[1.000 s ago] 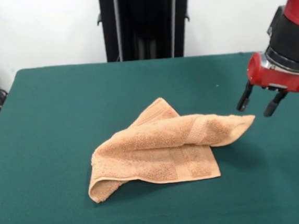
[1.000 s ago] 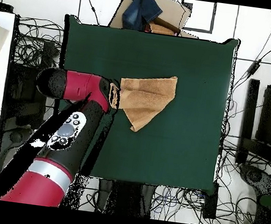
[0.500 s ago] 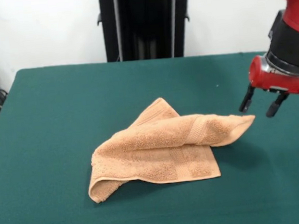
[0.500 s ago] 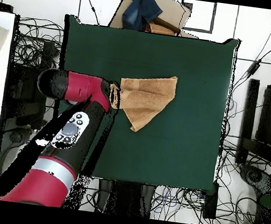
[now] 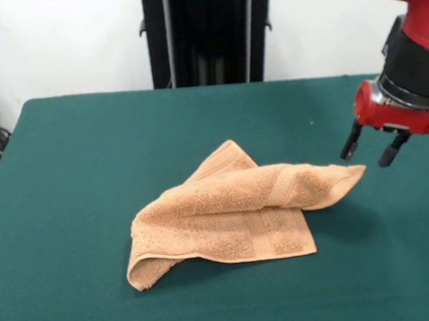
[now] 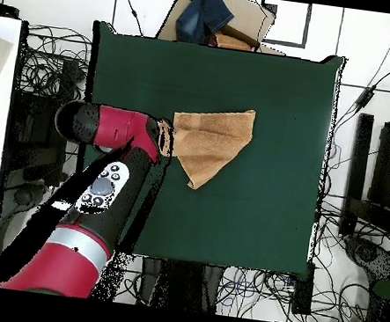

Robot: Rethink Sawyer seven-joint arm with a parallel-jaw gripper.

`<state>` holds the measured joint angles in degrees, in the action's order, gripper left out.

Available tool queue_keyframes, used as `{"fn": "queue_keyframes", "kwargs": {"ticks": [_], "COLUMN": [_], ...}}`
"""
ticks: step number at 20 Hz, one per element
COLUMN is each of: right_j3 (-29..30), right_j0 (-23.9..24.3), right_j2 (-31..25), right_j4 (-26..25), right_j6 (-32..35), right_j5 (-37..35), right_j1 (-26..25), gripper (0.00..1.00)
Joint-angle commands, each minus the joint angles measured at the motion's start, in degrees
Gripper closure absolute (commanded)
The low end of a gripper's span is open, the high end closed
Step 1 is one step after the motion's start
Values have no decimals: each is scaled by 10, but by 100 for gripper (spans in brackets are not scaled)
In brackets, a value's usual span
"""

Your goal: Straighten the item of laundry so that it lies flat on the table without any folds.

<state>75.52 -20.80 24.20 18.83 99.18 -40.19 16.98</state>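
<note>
The peach-orange towel [image 5: 234, 210] lies folded over itself on the dark green table [image 5: 86, 157], with a raised fold along its top and a curled corner at its front left. Its right tip points toward my gripper [image 5: 370, 153], which hangs open and empty just above and to the right of that tip, not touching it. In the overhead view the towel [image 6: 212, 141] shows as a triangle near the table's [image 6: 279, 90] middle, and the red arm's end covers my gripper [image 6: 164, 137] at the towel's left edge.
The black pedestal [image 5: 207, 33] stands behind the table's far edge. In the overhead view, a cardboard box with blue cloth [image 6: 215, 18] sits beyond the table's top edge, and cables lie on the floor around the table.
My gripper has shifted only slightly, ending close to where it was above the towel's right tip. The towel has not moved.
</note>
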Motion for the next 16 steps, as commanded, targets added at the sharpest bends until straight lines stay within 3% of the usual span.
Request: {"fn": "queue_keyframes", "kwargs": {"ticks": [1, 6, 13, 16], "right_j3": [36, 21, 27, 15], "right_j0": [15, 23, 39, 32], "right_j2": [-64, -70, -88, -72], "right_j4": [13, 20, 13, 0], "right_j6": [127, 127, 108, 103], "right_j5": [4, -1, 113, 108], "right_j1": [-24, -27, -17, -20], "gripper": [0, 0, 0, 0]}}
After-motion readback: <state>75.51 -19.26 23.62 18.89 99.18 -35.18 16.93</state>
